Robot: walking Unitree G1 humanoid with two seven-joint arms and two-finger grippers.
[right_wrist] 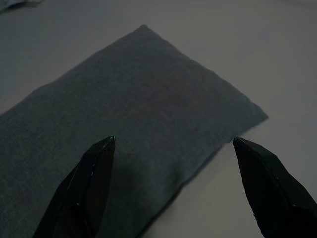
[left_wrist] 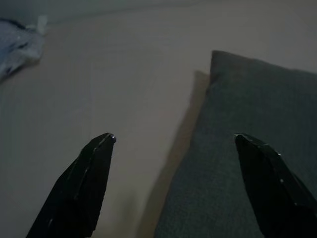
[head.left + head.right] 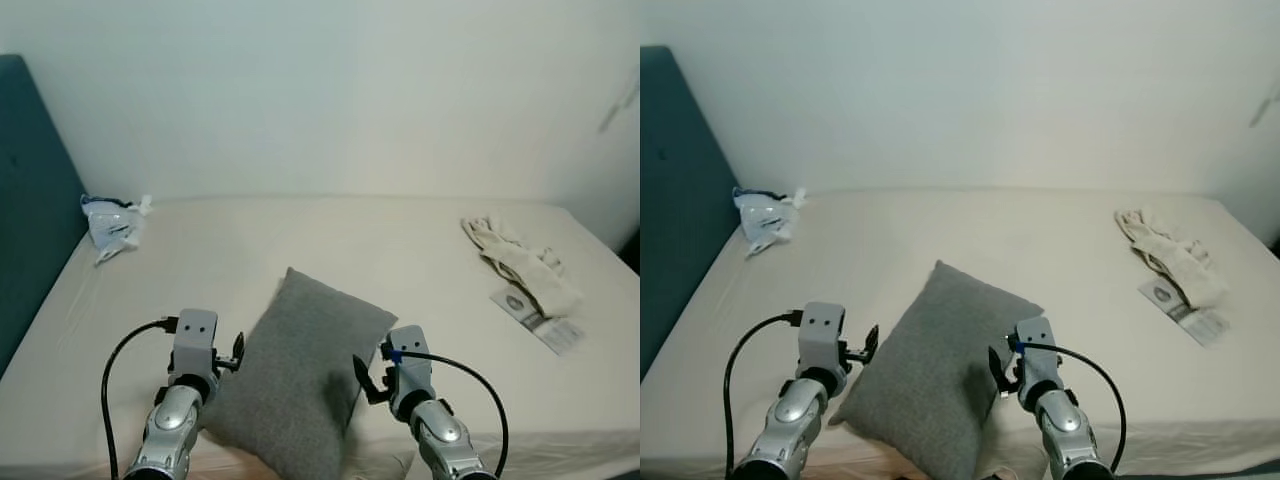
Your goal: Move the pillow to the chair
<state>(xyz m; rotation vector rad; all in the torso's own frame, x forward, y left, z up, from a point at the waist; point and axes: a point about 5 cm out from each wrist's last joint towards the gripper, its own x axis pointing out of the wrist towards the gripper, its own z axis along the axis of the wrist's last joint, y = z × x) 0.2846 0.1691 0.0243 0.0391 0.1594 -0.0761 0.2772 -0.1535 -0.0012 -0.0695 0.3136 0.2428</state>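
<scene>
Pale wall [image 3: 350, 90] fills the upper half of the head views, and below it a wide cream bed [image 3: 330, 240] runs across the frame, with a dark teal headboard [image 3: 25, 200] standing along the left edge. Lower centre sits the grey pillow [image 3: 300, 375], lying flat on the bed at a slant, one corner pointing toward the wall, its near end at the bottom edge of the frame over the mattress's front side.

Both arms are up on either side of it. Left gripper [image 3: 236, 352] sits just at the pillow's left edge, lower left of centre; in its wrist view the two black fingers [image 2: 81, 191] are spread wide, straddling the pillow's border, nothing caught between them. Right gripper [image 3: 366, 383] hangs at the pillow's right edge, lower right of centre; its fingers [image 1: 86, 191] are spread wide too, with the pillow's long side lying across the gap below them. I can't tell whether either set of tips touches the fabric.

Right side of the bed, a crumpled cream cloth [image 3: 520, 262], and just beside it a small printed leaflet [image 3: 538, 320]. Upper left, near the headboard, a crinkled plastic bag [image 3: 112, 225].
</scene>
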